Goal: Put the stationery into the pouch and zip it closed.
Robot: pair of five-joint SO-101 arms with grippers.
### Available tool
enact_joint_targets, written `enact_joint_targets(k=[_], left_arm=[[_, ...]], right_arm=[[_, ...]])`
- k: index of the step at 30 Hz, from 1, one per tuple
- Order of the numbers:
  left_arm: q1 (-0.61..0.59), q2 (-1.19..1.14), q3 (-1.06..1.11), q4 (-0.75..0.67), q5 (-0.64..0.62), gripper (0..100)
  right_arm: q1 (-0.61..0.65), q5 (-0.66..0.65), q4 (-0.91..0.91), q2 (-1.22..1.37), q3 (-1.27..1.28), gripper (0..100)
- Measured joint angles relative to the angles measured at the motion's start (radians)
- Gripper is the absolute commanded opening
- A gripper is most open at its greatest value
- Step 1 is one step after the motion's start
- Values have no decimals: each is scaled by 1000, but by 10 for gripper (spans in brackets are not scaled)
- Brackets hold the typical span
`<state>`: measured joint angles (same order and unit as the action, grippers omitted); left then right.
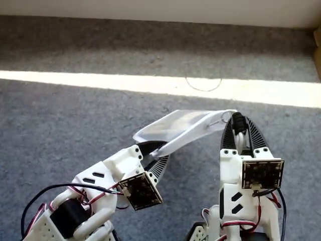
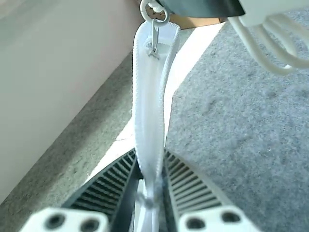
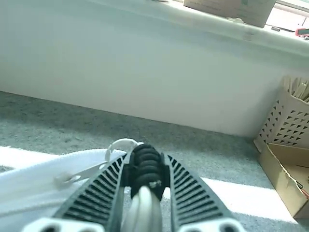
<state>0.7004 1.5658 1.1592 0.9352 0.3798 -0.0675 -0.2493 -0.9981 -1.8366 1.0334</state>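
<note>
Light and floppy, the pouch (image 1: 185,128) sags between the arms above the carpet (image 1: 75,110); the left gripper (image 2: 150,157) pinches its zip edge; the right gripper (image 3: 146,157) is closed on a black tab (image 3: 146,170) by the zip pull (image 2: 154,38).

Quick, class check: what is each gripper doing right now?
Left gripper: closed on the end of the pouch.
Right gripper: closed on a black ribbed piece by the zipper pull.
</note>
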Motion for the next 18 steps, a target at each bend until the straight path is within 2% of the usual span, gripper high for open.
enact_joint_targets(k=[12, 18], left_arm=[[0, 0, 0, 0, 0, 7], [0, 0, 0, 0, 0, 7]], right_arm=[[-2, 0, 0, 0, 0, 5], [-60, -2, 23, 0, 3, 5]])
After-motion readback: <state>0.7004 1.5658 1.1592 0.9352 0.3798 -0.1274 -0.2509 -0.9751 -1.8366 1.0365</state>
